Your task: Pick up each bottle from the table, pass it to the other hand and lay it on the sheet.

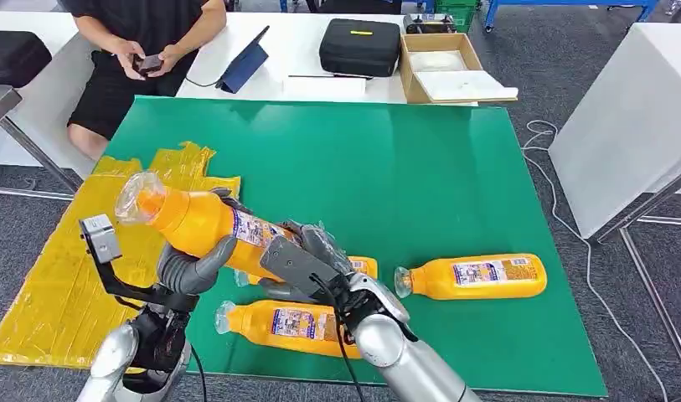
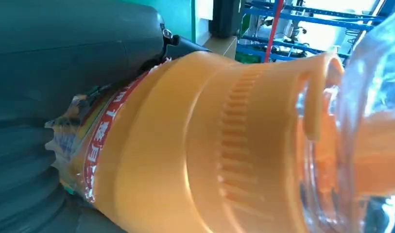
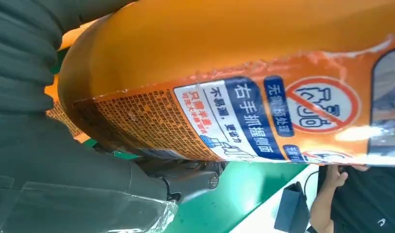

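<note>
- The orange bottle (image 1: 198, 222) is smooth shiny plastic with a clear cap and a paper label. It is up in the air, tilted, over the near left corner of the green mat (image 1: 387, 176).
- The left hand (image 1: 190, 268) wraps its grey thumb and dark fingers around the bottle's orange shoulder, close to the cap end.
- The right hand (image 1: 307, 260) holds the same bottle at its label end, so both hands grip it together.
- The yellow sheet (image 1: 60, 285) is crinkly and thin. It lies over the left edge of the green mat.
- Three more bottles lie flat on the green mat's near part: one (image 1: 475, 276) to the right, one (image 1: 282, 322) by the near edge, and one (image 1: 362, 266) mostly hidden behind the right hand.
- Past the green mat's far edge, a person's hands (image 1: 148, 60) hold a small dark thing.
- In the left wrist view, the bottle's ribbed neck (image 2: 234, 145) looks very big and blurry.
</note>
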You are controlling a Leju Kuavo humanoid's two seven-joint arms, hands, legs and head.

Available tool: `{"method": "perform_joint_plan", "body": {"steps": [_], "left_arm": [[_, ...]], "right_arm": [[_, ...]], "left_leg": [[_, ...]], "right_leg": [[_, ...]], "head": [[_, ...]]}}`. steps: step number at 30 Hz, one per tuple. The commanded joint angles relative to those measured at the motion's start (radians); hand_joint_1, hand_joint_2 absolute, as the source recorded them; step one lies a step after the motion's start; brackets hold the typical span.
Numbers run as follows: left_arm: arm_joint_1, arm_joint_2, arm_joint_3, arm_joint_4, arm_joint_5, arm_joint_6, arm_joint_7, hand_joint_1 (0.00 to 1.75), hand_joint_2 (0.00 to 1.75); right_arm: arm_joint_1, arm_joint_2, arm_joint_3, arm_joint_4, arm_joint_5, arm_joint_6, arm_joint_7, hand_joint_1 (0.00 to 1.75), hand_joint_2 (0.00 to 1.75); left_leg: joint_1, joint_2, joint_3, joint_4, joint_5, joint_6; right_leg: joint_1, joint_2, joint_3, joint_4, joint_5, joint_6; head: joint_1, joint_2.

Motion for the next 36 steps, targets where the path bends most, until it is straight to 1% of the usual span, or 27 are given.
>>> {"method": "perform_joint_plan", "body": {"steps": [1, 2, 3, 4, 5, 6, 7, 9, 11, 12, 15, 17, 19, 20, 21, 23, 24, 27, 28, 29, 30, 31, 32, 34, 35, 36], "left_arm": [[-0.020, 0.023, -0.027, 0.013, 0.059, -0.022, -0.008, 1.75, 1.75], [-0.009, 0.025, -0.020, 0.009, 0.071, -0.026, -0.011, 1.75, 1.75], [-0.006, 0.027, -0.017, 0.006, 0.073, -0.028, -0.011, 1.75, 1.75], [0.007, 0.029, -0.005, -0.003, 0.080, -0.032, -0.014, 1.75, 1.75], [0.025, 0.032, 0.022, -0.014, 0.096, -0.039, -0.019, 1.75, 1.75], [0.037, 0.035, 0.040, -0.022, 0.107, -0.052, -0.018, 1.75, 1.75], [0.045, 0.030, 0.055, -0.026, 0.109, -0.058, -0.016, 1.75, 1.75], [0.078, 0.028, 0.099, -0.049, 0.114, -0.071, -0.019, 1.75, 1.75], [0.114, 0.017, 0.152, -0.064, 0.114, -0.096, -0.019, 1.75, 1.75], [0.123, 0.013, 0.169, -0.064, 0.116, -0.115, -0.017, 1.75, 1.75], [0.152, 0.003, 0.210, -0.066, 0.118, -0.142, -0.013, 1.75, 1.75], [0.154, 0.002, 0.214, -0.065, 0.119, -0.148, -0.013, 1.75, 1.75], [0.150, -0.001, 0.213, -0.063, 0.119, -0.149, -0.014, 1.75, 1.75], [0.150, -0.001, 0.213, -0.063, 0.119, -0.149, -0.014, 1.75, 1.75], [0.148, -0.003, 0.211, -0.063, 0.119, -0.151, -0.014, 1.75, 1.75], [0.159, 0.002, 0.218, -0.067, 0.116, -0.159, -0.012, 1.75, 1.75], [0.172, 0.005, 0.226, -0.073, 0.117, -0.163, -0.010, 1.75, 1.75], [0.195, 0.005, 0.280, -0.081, 0.072, -0.173, -0.029, 1.75, 1.75], [0.187, 0.009, 0.311, -0.082, -0.005, -0.151, -0.047, 1.75, 1.75], [0.176, 0.019, 0.329, -0.080, -0.036, -0.144, -0.056, 1.75, 1.75], [0.161, 0.039, 0.352, -0.070, -0.039, -0.155, -0.057, 1.75, 1.75], [0.154, 0.038, 0.365, -0.067, -0.038, -0.161, -0.056, 1.75, 1.75], [0.154, 0.038, 0.365, -0.067, -0.038, -0.161, -0.056, 1.75, 1.75], [0.152, 0.034, 0.366, -0.065, -0.038, -0.164, -0.054, 1.75, 1.75], [0.153, 0.031, 0.363, -0.066, -0.039, -0.166, -0.053, 1.75, 1.75], [0.153, 0.031, 0.363, -0.066, -0.039, -0.166, -0.053, 1.75, 1.75]], "right_arm": [[-0.030, -0.048, 0.028, 0.023, 0.036, -0.011, -0.013, 0.00, 1.75], [-0.024, -0.058, 0.019, 0.011, 0.040, -0.019, -0.020, 0.00, 1.75], [-0.021, -0.061, 0.017, 0.005, 0.041, -0.019, -0.020, 0.00, 1.75], [-0.004, -0.070, -0.007, -0.019, 0.032, -0.027, -0.022, 0.00, 0.00], [0.020, -0.094, -0.050, -0.068, -0.010, -0.035, -0.044, 0.00, 0.00], [0.030, -0.116, -0.067, -0.099, -0.024, -0.022, -0.049, 0.00, 0.00], [0.039, -0.126, -0.081, -0.119, -0.024, -0.019, -0.047, 0.00, 0.00], [0.066, -0.174, -0.122, -0.198, -0.013, -0.042, -0.053, 0.00, 0.00], [0.115, -0.221, -0.185, -0.310, -0.008, -0.039, -0.054, 0.00, 0.00], [0.131, -0.232, -0.208, -0.343, -0.003, -0.019, -0.052, 0.00, 0.00], [0.192, -0.250, -0.290, -0.458, 0.022, -0.008, -0.055, 0.00, 0.00], [0.198, -0.250, -0.300, -0.469, 0.023, 0.003, -0.052, 0.00, 0.00], [0.198, -0.242, -0.301, -0.467, 0.028, 0.007, -0.051, 0.00, 0.00], [0.198, -0.242, -0.301, -0.467, 0.028, 0.007, -0.051, 0.00, 0.00], [0.197, -0.235, -0.299, -0.459, 0.030, 0.009, -0.052, 0.00, 0.00], [0.215, -0.242, -0.324, -0.495, 0.053, -0.008, -0.066, 0.00, 0.00], [0.236, -0.260, -0.345, -0.543, 0.058, -0.012, -0.071, 0.00, 0.00], [0.350, -0.323, -0.457, -0.734, 0.084, 0.004, -0.092, 0.00, 0.00], [0.405, -0.345, -0.517, -0.798, 0.092, 0.013, -0.110, 0.00, 0.00], [0.444, -0.370, -0.554, -0.833, 0.098, 0.020, -0.123, 0.00, 0.00], [0.484, -0.394, -0.601, -0.858, 0.094, 0.033, -0.159, 0.00, 0.00], [0.496, -0.390, -0.624, -0.860, 0.091, 0.046, -0.177, 0.00, 0.00], [0.496, -0.390, -0.624, -0.860, 0.091, 0.046, -0.177, 0.00, 0.00], [0.487, -0.378, -0.618, -0.846, 0.096, 0.052, -0.182, 0.00, 0.00], [0.481, -0.372, -0.612, -0.841, 0.100, 0.053, -0.183, 0.00, 0.00], [0.481, -0.372, -0.612, -0.841, 0.100, 0.053, -0.183, 0.00, 0.00]], "left_leg": [[0.001, -0.002, -0.001, 0.000, 0.001, -0.003], [0.001, -0.001, 0.000, 0.000, 0.000, -0.002], [0.002, -0.001, 0.000, 0.000, 0.001, -0.004], [0.001, -0.001, 0.000, 0.000, 0.001, -0.002], [0.001, -0.001, 0.000, 0.000, 0.001, -0.003], [0.001, -0.002, 0.000, 0.000, 0.001, -0.002], [0.000, -0.002, 0.000, 0.000, 0.001, -0.002], [0.001, -0.001, 0.000, 0.000, 0.000, -0.002], [0.000, -0.001, -0.001, 0.000, 0.000, -0.002], [-0.001, -0.002, -0.001, 0.000, 0.000, -0.001], [-0.001, -0.001, -0.001, 0.000, 0.000, -0.001], [-0.001, -0.003, -0.001, 0.000, 0.000, -0.002], [-0.001, -0.002, -0.002, 0.001, 0.000, -0.002], [0.000, -0.002, -0.003, 0.001, 0.001, -0.004], [-0.001, -0.001, -0.002, 0.000, 0.000, -0.002], [0.000, -0.002, -0.002, 0.001, 0.000, -0.003], [-0.001, -0.002, -0.002, 0.000, 0.000, -0.002], [0.000, -0.003, -0.002, 0.001, 0.000, -0.002], [-0.001, -0.004, -0.002, 0.000, 0.000, -0.001], [0.000, -0.008, -0.002, 0.001, 0.000, -0.002], [0.000, -0.008, -0.002, 0.001, 0.000, -0.002], [0.000, -0.007, -0.002, 0.001, 0.000, -0.001], [0.000, -0.009, -0.002, 0.001, 0.000, -0.003], [-0.001, -0.004, -0.003, 0.001, 0.000, -0.002], [0.001, -0.005, -0.002, 0.001, 0.000, -0.004], [-0.001, -0.002, -0.003, 0.000, 0.000, -0.003]], "right_leg": [[0.001, -0.002, 0.001, -0.001, 0.001, -0.001], [0.000, -0.002, 0.001, -0.001, 0.000, -0.001], [0.002, -0.002, 0.001, -0.003, 0.002, -0.002], [0.001, -0.002, 0.001, -0.001, 0.001, -0.001], [0.001, -0.002, 0.001, -0.002, 0.001, -0.001], [0.001, -0.002, 0.001, -0.002, 0.001, -0.001], [0.000, -0.003, 0.001, -0.001, 0.000, -0.001], [0.001, -0.002, 0.001, -0.001, 0.000, -0.001], [0.000, -0.002, 0.001, -0.001, 0.000, -0.001], [0.000, -0.002, 0.001, -0.001, 0.000, 0.000], [-0.001, -0.001, 0.000, -0.001, 0.000, -0.001], [0.000, -0.004, 0.001, -0.002, 0.000, -0.001], [0.000, -0.002, -0.002, -0.001, 0.000, -0.001], [0.001, -0.003, -0.001, -0.002, 0.001, -0.002], [0.000, -0.002, -0.001, -0.001, 0.000, -0.001], [0.001, -0.002, -0.001, -0.001, 0.001, -0.002], [0.000, -0.003, -0.001, -0.001, 0.000, -0.001], [0.000, -0.004, -0.001, -0.001, 0.000, -0.001], [0.000, -0.004, -0.001, -0.001, -0.001, 0.000], [0.000, -0.008, 0.001, -0.002, -0.001, -0.001], [0.000, -0.008, 0.000, -0.002, -0.001, -0.001], [0.000, -0.007, 0.000, -0.001, -0.001, 0.000], [0.001, -0.010, 0.001, -0.002, -0.001, -0.001], [0.000, -0.004, -0.002, -0.001, 0.000, -0.001], [0.002, -0.006, 0.000, -0.002, 0.000, -0.002], [0.000, -0.003, -0.002, -0.001, 0.000, -0.001]], "head": [[0.000, 0.000], [0.000, 0.000], [0.000, 0.000], [0.000, 0.000], [0.000, 0.000], [0.000, 0.000], [0.000, 0.000], [0.000, 0.000], [0.000, 0.000], [0.000, 0.000], [0.000, 0.000], [0.000, 0.000], [0.000, 0.000], [0.001, 0.000], [-0.001, 0.000], [0.000, 0.000], [0.000, 0.000], [0.000, 0.000], [0.000, 0.000], [0.000, 0.000], [0.000, 0.000], [0.000, 0.000], [0.000, 0.000], [0.000, 0.000], [0.000, 0.000], [0.000, 0.000]]}}
